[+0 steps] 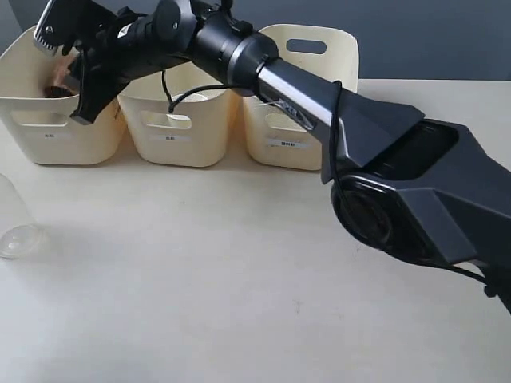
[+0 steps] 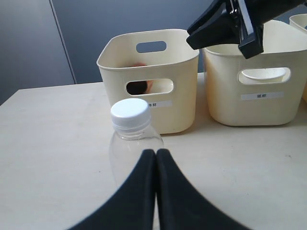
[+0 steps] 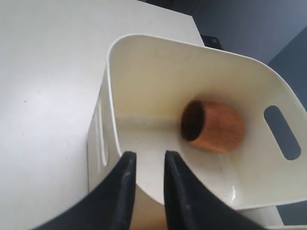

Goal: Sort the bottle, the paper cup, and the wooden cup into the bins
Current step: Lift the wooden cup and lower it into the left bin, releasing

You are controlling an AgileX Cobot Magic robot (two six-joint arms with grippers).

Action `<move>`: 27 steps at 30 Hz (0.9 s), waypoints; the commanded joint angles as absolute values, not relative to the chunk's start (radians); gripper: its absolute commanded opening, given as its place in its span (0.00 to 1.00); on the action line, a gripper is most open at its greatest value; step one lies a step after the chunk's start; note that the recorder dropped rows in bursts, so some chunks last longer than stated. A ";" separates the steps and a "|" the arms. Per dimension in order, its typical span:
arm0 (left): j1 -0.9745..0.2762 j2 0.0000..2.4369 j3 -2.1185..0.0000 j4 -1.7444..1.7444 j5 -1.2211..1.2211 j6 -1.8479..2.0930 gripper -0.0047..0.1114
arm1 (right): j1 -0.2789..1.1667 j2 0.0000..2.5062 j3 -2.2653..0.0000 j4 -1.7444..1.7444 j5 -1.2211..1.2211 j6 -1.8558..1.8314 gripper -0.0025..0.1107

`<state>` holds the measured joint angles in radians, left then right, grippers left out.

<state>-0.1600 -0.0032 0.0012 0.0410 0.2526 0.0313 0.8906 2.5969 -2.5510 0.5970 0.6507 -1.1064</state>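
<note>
The wooden cup (image 3: 216, 127) lies on its side inside the left bin (image 3: 144, 72), dark mouth towards my right gripper (image 3: 149, 155). That gripper hangs open and empty over the bin's near rim. In the exterior view the right gripper (image 1: 80, 100) reaches across to the left bin (image 1: 56, 132), where the wooden cup (image 1: 57, 89) shows. The clear bottle (image 2: 130, 143) with its white cap (image 2: 130, 114) rests on the table just beyond my left gripper (image 2: 156, 152), which is shut and holds nothing. The bottle (image 1: 16, 227) sits at the exterior view's far left edge. I cannot make out the paper cup.
Three cream bins stand in a row at the table's back: the left bin (image 2: 148, 81), the middle bin (image 1: 172, 128) and the right bin (image 1: 295, 104). Something white shows through the middle bin's handle cut-out (image 2: 266, 74). The right arm (image 1: 383, 175) crosses the table diagonally.
</note>
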 commanded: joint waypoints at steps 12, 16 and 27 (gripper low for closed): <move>-0.163 0.000 0.000 0.039 0.239 0.028 0.04 | 0.885 2.353 -2.558 0.446 1.070 -0.955 0.02; -0.163 0.000 0.000 0.039 0.239 0.028 0.04 | 0.885 2.348 -2.553 0.467 1.142 -0.940 0.02; -0.163 0.000 0.000 0.039 0.239 0.028 0.04 | 0.885 2.316 -2.423 0.481 1.221 -0.941 0.02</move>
